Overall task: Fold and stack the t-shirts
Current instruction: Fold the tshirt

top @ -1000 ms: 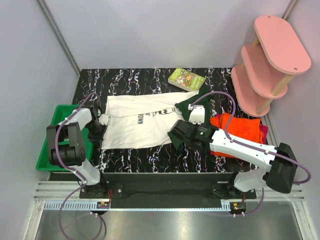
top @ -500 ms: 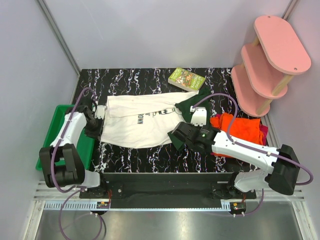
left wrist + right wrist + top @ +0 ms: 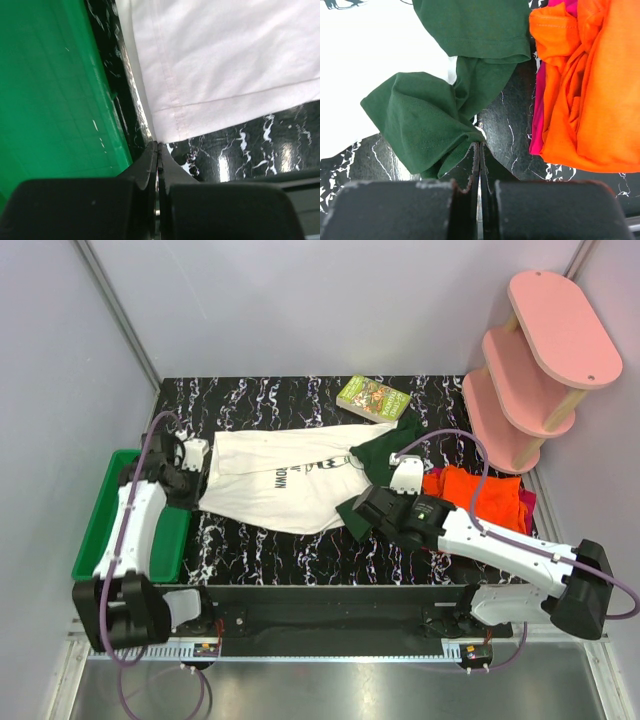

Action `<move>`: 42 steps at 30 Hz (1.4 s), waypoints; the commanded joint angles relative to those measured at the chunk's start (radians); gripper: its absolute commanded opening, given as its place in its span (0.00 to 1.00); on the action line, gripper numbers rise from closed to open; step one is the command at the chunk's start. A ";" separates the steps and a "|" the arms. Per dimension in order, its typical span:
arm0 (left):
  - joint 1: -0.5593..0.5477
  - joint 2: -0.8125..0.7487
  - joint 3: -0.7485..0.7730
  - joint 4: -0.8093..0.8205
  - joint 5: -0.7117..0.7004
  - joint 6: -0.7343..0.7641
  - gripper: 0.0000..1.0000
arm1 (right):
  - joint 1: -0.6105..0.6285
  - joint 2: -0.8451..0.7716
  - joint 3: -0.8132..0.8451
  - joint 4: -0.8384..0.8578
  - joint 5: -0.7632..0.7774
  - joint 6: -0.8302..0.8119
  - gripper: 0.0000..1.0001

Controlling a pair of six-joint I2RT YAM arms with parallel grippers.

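Note:
The cream-white t-shirt [image 3: 280, 480] with black print lies spread on the black marbled table, its dark green sleeves [image 3: 385, 445] toward the right. My left gripper [image 3: 192, 478] is shut on the shirt's hem corner [image 3: 165, 131] at its left end, next to the green tray. My right gripper [image 3: 397, 511] is shut on a bunched dark green sleeve [image 3: 427, 120] at the shirt's near right. The orange t-shirt [image 3: 480, 495] lies crumpled on the magenta-red one [image 3: 527, 502] right of that gripper; both also show in the right wrist view, orange [image 3: 590, 85] over magenta [image 3: 538, 130].
A green plastic tray [image 3: 110, 530] sits at the table's left edge, close beside my left gripper [image 3: 158, 145]. A small green book [image 3: 373, 398] lies at the back. A pink three-tier shelf [image 3: 540, 350] stands at the back right.
My left arm has risen and lifted the hem corner, slanting the shirt's near edge. My right gripper has shifted slightly with the sleeve.

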 commanded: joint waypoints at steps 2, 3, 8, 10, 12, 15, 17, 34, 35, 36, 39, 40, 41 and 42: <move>0.006 -0.145 -0.009 0.063 0.034 0.009 0.00 | 0.009 -0.042 0.039 -0.084 0.042 0.026 0.00; 0.006 -0.153 -0.017 0.060 0.037 0.012 0.00 | 0.010 -0.055 0.045 -0.101 0.034 0.038 0.00; 0.007 -0.199 -0.008 0.043 0.051 0.022 0.00 | 0.044 -0.112 0.055 -0.244 0.032 0.170 0.00; 0.007 -0.200 -0.005 0.034 0.054 0.026 0.00 | 0.078 -0.134 0.068 -0.336 0.042 0.257 0.00; 0.009 -0.202 0.002 0.026 0.055 0.026 0.00 | 0.113 -0.150 0.085 -0.429 0.055 0.316 0.00; 0.009 -0.202 0.009 0.008 0.062 0.028 0.00 | 0.156 -0.167 0.123 -0.511 0.071 0.390 0.00; 0.009 -0.207 0.012 -0.003 0.065 0.032 0.00 | 0.174 -0.169 0.156 -0.545 0.081 0.422 0.00; 0.020 -0.283 0.038 -0.066 0.072 0.071 0.00 | 0.375 -0.061 0.338 -0.740 0.241 0.620 0.00; 0.020 -0.285 0.037 -0.069 0.072 0.071 0.00 | 0.375 -0.068 0.335 -0.738 0.236 0.626 0.00; 0.023 -0.286 0.038 -0.072 0.074 0.072 0.00 | 0.377 -0.071 0.331 -0.738 0.233 0.635 0.00; 0.023 -0.283 0.040 -0.078 0.080 0.077 0.00 | 0.380 -0.078 0.315 -0.737 0.230 0.644 0.00; 0.024 -0.280 0.040 -0.077 0.080 0.074 0.00 | 0.380 -0.078 0.315 -0.738 0.236 0.643 0.00; 0.024 -0.277 0.040 -0.077 0.080 0.071 0.00 | 0.378 -0.077 0.317 -0.737 0.253 0.641 0.00; 0.026 -0.271 0.041 -0.075 0.080 0.066 0.00 | 0.378 -0.077 0.321 -0.737 0.267 0.641 0.00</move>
